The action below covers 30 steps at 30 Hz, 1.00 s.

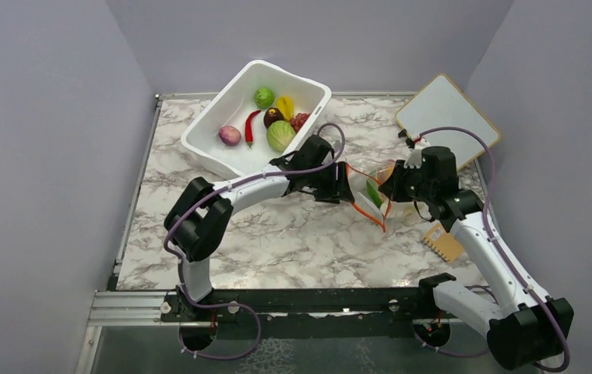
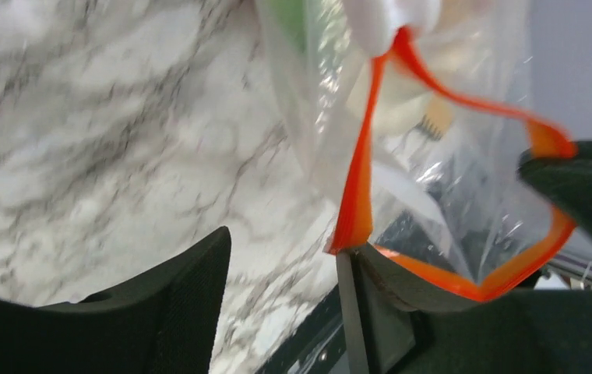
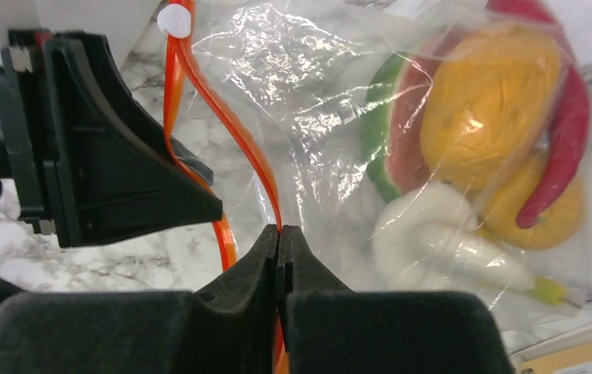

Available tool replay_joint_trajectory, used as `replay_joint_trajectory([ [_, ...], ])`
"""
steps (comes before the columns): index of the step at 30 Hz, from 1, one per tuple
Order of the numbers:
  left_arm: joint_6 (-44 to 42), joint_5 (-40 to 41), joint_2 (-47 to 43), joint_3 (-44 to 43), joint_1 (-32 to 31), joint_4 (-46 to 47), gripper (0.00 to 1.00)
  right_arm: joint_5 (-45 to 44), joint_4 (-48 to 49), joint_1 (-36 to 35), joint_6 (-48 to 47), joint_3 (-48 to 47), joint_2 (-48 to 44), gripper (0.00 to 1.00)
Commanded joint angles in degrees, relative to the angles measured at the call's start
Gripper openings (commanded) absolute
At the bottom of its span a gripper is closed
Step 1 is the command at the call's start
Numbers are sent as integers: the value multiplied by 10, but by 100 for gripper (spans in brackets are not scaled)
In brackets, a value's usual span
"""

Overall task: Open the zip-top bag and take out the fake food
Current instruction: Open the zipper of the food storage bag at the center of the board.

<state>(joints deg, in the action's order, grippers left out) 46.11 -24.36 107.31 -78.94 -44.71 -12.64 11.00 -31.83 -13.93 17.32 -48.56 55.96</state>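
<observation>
So, my right gripper (image 3: 279, 243) is clamped on the orange zip strip (image 3: 199, 86) of the zip-top bag (image 3: 301, 117), mid-frame from above. My left gripper (image 1: 347, 187) has its jaws apart beside it, and the fake food (image 3: 480, 117) is inside.

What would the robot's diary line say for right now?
step: opening bag | zip-top bag: mouth parted | left gripper: open, at the mouth | right gripper: shut on orange zip strip | fake food: inside bag

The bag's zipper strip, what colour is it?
The bag has a bright orange-red strip; the left wrist view shows it best.
</observation>
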Motion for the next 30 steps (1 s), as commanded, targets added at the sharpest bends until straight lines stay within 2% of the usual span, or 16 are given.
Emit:
replay_joint_trajectory([
  [1,3,32,-90,76,-5,10,60,89,75,-1,65,10,-12,1],
  [4,59,35,-147,154,-5,72,70,114,103,-2,85,20,-13,1],
  [9,209,45,-205,281,-9,249,78,119,110,-7,97,26,-2,1],
  [14,282,136,-220,288,-32,255,82,119,117,-7,105,28,-1,1],
  [19,352,176,-197,269,-43,274,82,115,117,-8,103,31,-5,1],
  [23,361,182,-168,230,-51,270,79,114,116,-8,103,35,-9,1],
  [28,385,203,-156,229,-55,266,60,111,114,-8,102,36,-14,1],
  [30,387,204,-153,229,-57,266,56,111,114,-8,102,37,-14,1],
])
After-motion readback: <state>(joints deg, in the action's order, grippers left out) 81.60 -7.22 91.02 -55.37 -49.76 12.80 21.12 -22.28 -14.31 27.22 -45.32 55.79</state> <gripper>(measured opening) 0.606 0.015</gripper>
